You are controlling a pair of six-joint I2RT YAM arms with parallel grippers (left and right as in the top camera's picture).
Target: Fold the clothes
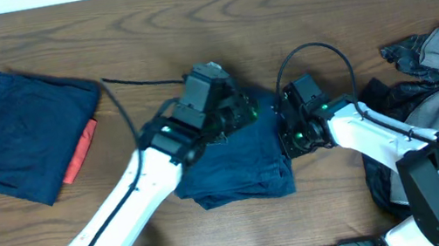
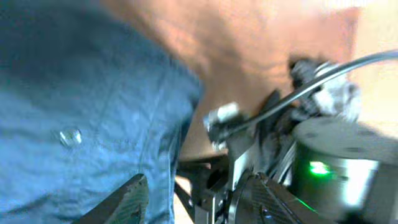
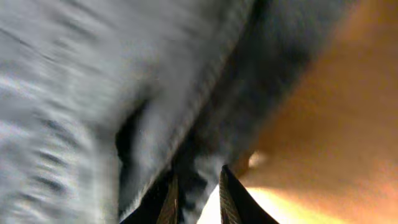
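— Overhead?
— Noted navy shorts (image 1: 236, 169) lying at centre. Left gripper (image 1: 253, 113) at their 1 o'clock corner, right gripper (image 1: 285, 130) at 3 o'clock. Folded navy stack (image 1: 23, 136) well apart at 9 o'clock.
— Left wrist?
— Jaws seen wide apart; shorts' button (image 2: 69, 135) at 9 o'clock.
— Right wrist?
— Blurred. Fingers (image 3: 168, 199) nearly together at hem; could not tell whether clamped.

Left tool (image 2: 198, 194) spread wide, right tool (image 3: 196, 194) nearly closed, both angled downward.
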